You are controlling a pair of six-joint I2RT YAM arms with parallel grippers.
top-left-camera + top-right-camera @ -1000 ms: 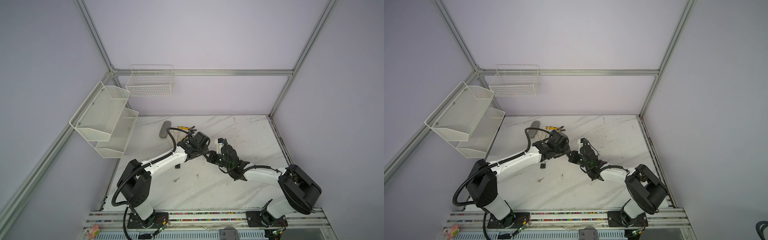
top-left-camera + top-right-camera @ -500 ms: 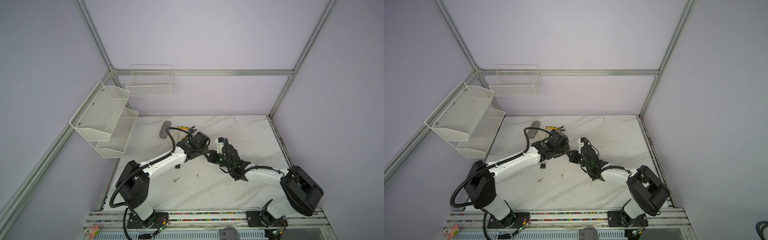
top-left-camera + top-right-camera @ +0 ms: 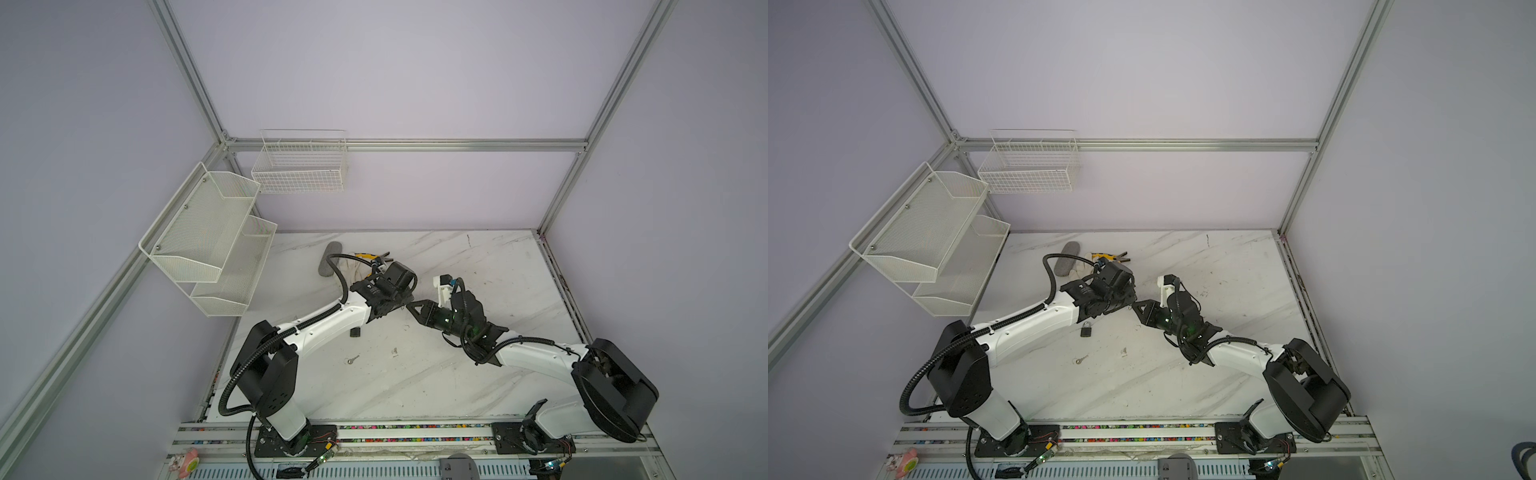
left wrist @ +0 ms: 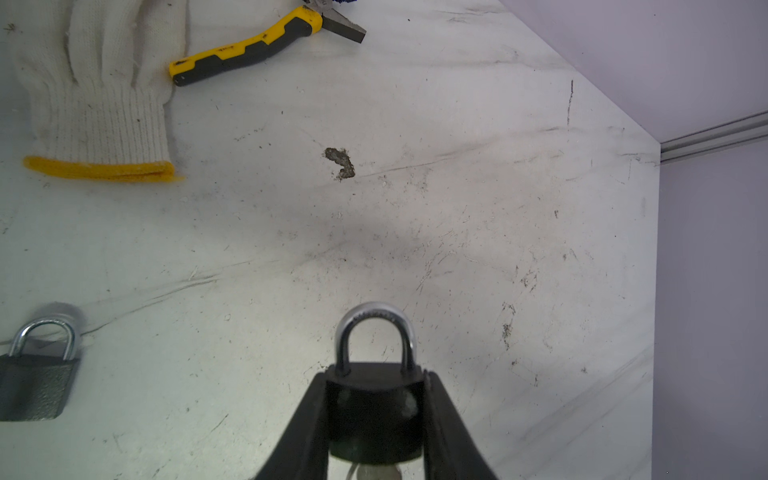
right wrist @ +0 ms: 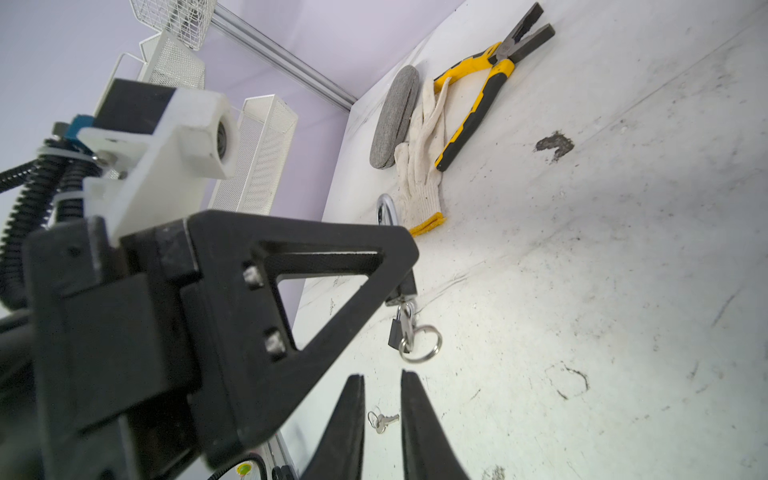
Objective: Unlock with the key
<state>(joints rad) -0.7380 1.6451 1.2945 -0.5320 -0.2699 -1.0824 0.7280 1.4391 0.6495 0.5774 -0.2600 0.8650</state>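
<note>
Left hand [image 4: 376,376]: clamped on padlock [image 4: 374,409], shackle pointing away from it
Key [image 5: 408,328]: hanging under padlock, below left hand
Right hand [image 5: 382,376]: slightly parted, empty, just short of key
Beyond: second padlock [image 4: 35,388], loose key [image 5: 384,419] on worktop [image 4: 457,249]

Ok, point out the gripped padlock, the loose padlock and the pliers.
gripped padlock [image 4: 374,409]: left wrist view, on its black body.
loose padlock [image 4: 35,388]: left wrist view, on its grey body.
pliers [image 4: 245,48]: left wrist view, on the yellow-black handle.
</note>
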